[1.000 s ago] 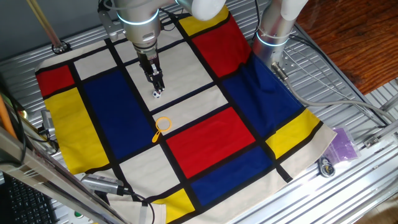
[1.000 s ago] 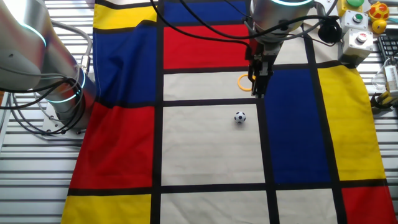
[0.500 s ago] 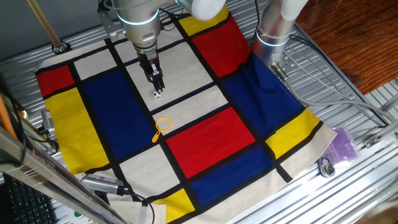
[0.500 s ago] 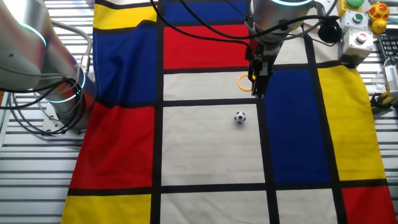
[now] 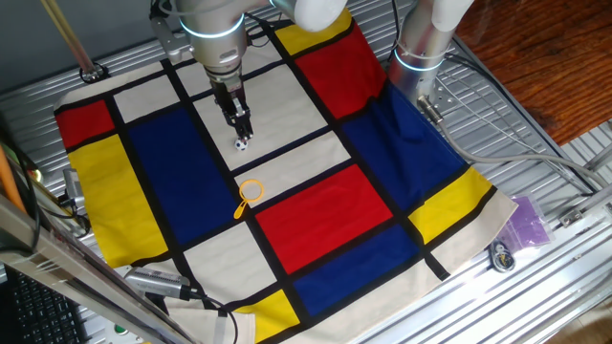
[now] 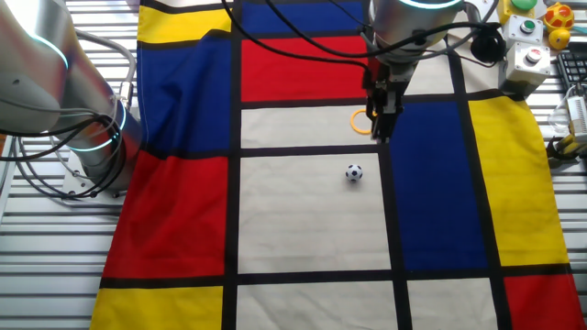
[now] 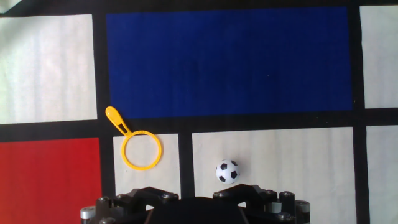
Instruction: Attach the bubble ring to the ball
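The bubble ring (image 5: 241,207) is an orange-yellow loop with a short handle. It lies flat on the checked cloth, on a white patch, with its handle across a black line towards a blue patch. The ball (image 5: 242,144) is tiny and white with dark marks, and rests on a white patch. My gripper (image 5: 246,132) hangs just above and behind the ball, fingers together, holding nothing. In the other fixed view the gripper (image 6: 380,133) partly hides the ring (image 6: 353,121), and the ball (image 6: 354,172) is in front. In the hand view the ring (image 7: 118,122) lies left of the ball (image 7: 227,172).
The coloured cloth (image 5: 325,215) covers the metal table. A second robot arm base (image 5: 421,48) stands at the far right edge. A purple bag (image 5: 527,220) lies off the cloth at the right. A button box (image 6: 532,57) and cables sit at the table's side.
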Controlling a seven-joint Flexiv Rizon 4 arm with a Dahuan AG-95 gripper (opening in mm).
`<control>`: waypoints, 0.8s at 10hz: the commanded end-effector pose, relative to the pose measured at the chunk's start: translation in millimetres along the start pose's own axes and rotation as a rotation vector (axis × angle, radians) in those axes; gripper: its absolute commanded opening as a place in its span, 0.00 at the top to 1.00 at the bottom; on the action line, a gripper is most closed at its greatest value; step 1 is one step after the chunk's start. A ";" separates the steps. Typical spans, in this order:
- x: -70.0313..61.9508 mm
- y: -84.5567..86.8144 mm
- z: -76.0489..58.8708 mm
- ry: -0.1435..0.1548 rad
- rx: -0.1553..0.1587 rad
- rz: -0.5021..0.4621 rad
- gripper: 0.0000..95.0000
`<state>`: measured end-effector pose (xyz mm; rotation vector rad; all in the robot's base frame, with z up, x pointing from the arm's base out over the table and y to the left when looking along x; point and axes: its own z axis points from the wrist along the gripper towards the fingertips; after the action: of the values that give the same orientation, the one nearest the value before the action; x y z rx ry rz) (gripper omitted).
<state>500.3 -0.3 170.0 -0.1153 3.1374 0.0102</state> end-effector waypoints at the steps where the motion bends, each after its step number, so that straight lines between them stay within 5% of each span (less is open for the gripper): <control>1: -0.3 0.3 -0.2 -0.006 -0.036 -0.342 1.00; 5: -5.0 3.7 -0.4 0.006 -0.032 -0.356 1.00; 8: -26.6 21.3 2.7 0.016 -0.024 -0.346 1.00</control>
<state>524.6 22.9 167.5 -0.6795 3.0804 0.0403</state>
